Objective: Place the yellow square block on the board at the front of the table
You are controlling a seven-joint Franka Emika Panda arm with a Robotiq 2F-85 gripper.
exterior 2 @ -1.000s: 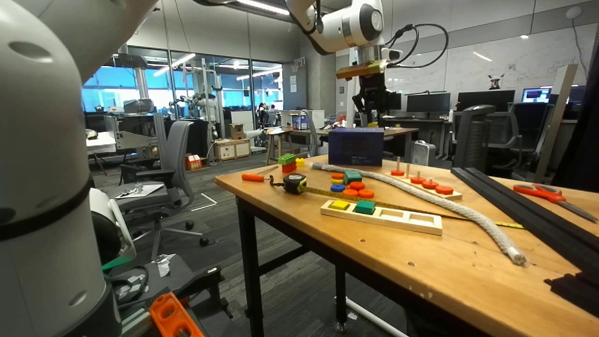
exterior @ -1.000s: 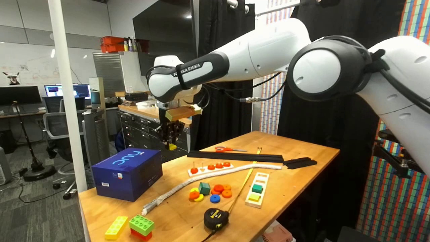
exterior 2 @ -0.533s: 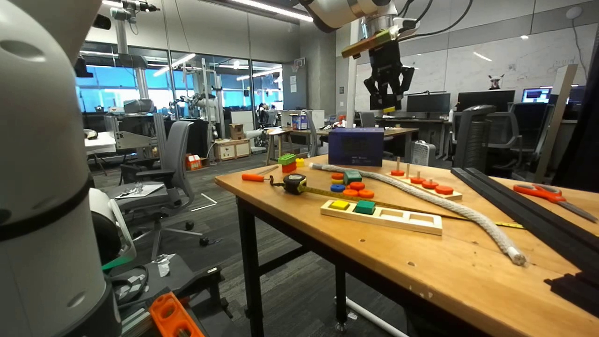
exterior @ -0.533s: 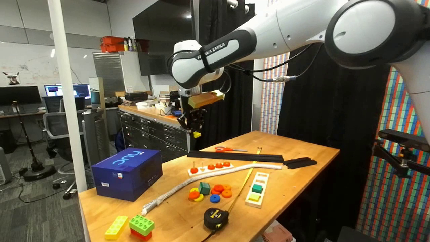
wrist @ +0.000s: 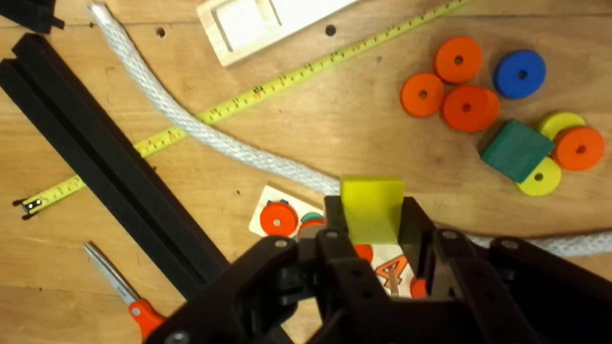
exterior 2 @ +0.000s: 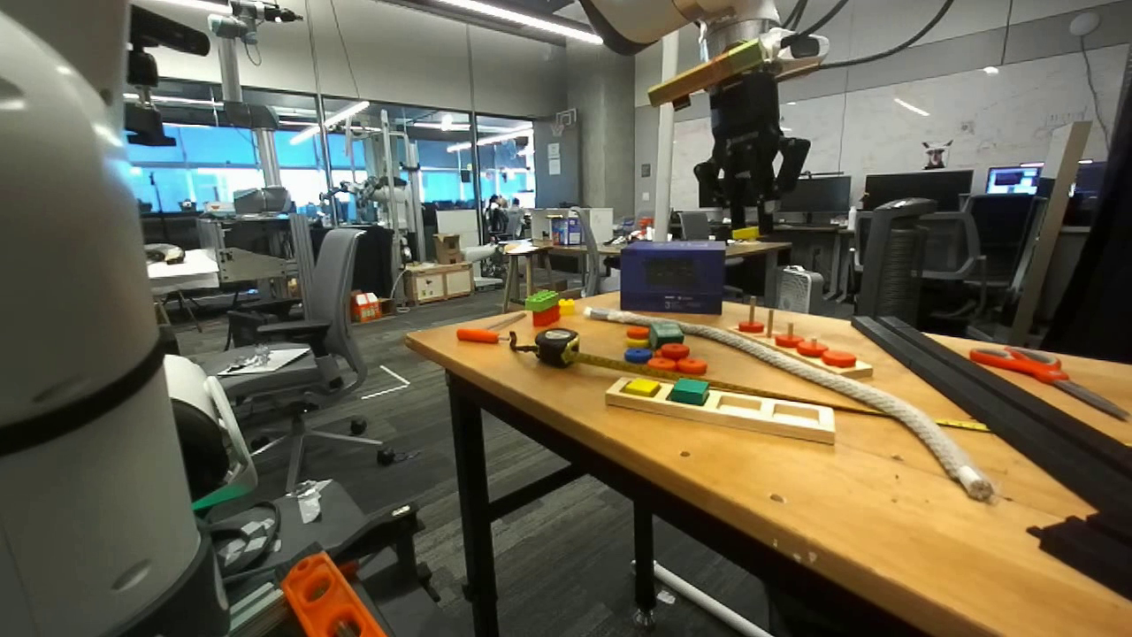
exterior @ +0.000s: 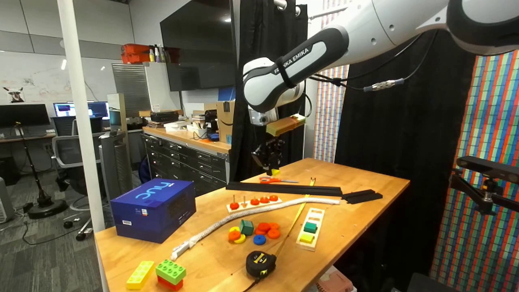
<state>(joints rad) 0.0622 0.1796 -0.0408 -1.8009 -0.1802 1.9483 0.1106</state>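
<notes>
Hand (wrist: 372,216) tight around flat-faced yellow block (wrist: 372,208)

I read the tabletop (wrist: 334,129) as smooth, grained wood, the board (exterior 2: 752,423) as paler, bare wood. The rope (wrist: 239,149) is rough braided fibre (I can make out the weave from here). The scissors (wrist: 123,289) pair shiny metal blades with smooth plastic handles. The yellow block (wrist: 372,210) looks smooth, my gripper (wrist: 371,217) matt.

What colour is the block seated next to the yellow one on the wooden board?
Green; that block shows best in an exterior view.
</notes>
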